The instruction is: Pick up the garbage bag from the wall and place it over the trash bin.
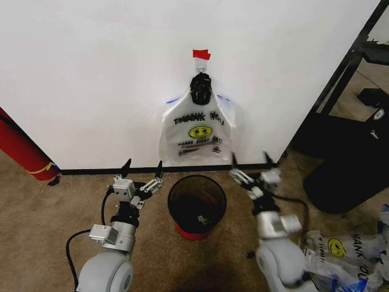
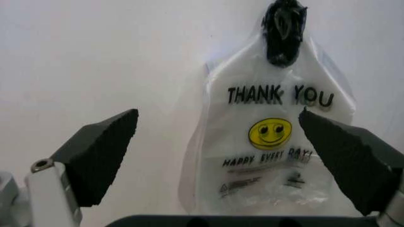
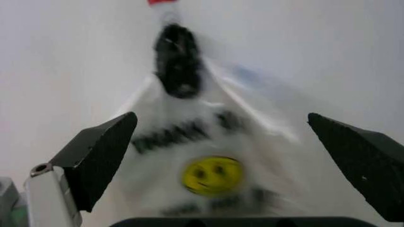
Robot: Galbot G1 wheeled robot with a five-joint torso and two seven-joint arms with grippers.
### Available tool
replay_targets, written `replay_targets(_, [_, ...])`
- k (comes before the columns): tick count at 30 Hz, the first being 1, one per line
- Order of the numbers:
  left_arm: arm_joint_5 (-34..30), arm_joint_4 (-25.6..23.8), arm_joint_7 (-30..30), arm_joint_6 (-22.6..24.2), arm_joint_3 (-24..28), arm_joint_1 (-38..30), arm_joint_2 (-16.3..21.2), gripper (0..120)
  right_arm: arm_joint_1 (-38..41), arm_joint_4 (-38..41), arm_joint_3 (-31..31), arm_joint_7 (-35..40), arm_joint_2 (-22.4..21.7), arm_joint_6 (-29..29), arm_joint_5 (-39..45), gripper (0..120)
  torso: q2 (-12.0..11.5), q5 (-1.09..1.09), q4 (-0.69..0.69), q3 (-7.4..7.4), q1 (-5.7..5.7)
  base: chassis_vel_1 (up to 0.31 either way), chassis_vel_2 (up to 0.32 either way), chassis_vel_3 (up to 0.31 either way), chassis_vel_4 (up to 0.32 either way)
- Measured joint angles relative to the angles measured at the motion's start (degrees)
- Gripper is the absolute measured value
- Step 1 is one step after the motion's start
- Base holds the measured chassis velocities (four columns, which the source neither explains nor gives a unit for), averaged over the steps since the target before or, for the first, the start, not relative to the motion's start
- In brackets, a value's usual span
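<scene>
Left gripper point(image 1: 143, 167) is hovering with fingers spread wide, empty, at the ten o'clock side of the trash bin point(image 1: 197, 204), which is standing on the carpet just before the wall point(image 1: 91, 79). The garbage bag point(image 1: 196, 135) is hanging flat on the wall at the bin's twelve o'clock, below a red tape piece point(image 1: 201, 54). Right gripper point(image 1: 250, 161) is hovering at the bin's two o'clock, fingers likewise spread, holding nothing.

Head camera looks down from behind both arms toward the wall point(image 1: 91, 73); each wrist camera peers out between its own spread jaws, both sharing the hanging bag point(image 2: 271, 142)
</scene>
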Motion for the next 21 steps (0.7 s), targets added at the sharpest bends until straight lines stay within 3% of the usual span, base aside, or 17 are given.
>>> replay_targets(3, [0.95,0.92,-0.07,-0.18,-0.30,0.23,0.47,100,10.13,-8.39,-2.53,-3.41,1.43,0.44,11.85,100,0.00,-0.01,0.01,0.00,0.01,0.000,0.000,0.000,0.000])
replay_targets(8, [1.38,2.98,-0.31,-0.66,-0.42,-0.18,0.61,100,19.22,-17.29,-4.41,-4.19,4.59,0.40,20.76,100,0.00,-0.01,0.00,0.01,0.01,0.000,0.000,0.000,0.000])
replay_targets(12, [1.47,4.51,-0.53,-1.08,-0.23,-0.87,0.57,100,26.11,-24.08,-4.74,-4.19,7.44,0.63,23.41,100,0.00,-0.01,0.00,0.01,0.01,0.000,0.000,0.000,0.000])
replay_targets(21, [1.93,6.14,-0.92,-1.48,0.49,-2.00,0.07,100,30.75,-30.41,-5.11,-6.60,9.81,2.22,23.97,98,0.00,0.00,0.00,0.00,0.01,0.000,0.000,0.000,0.000])
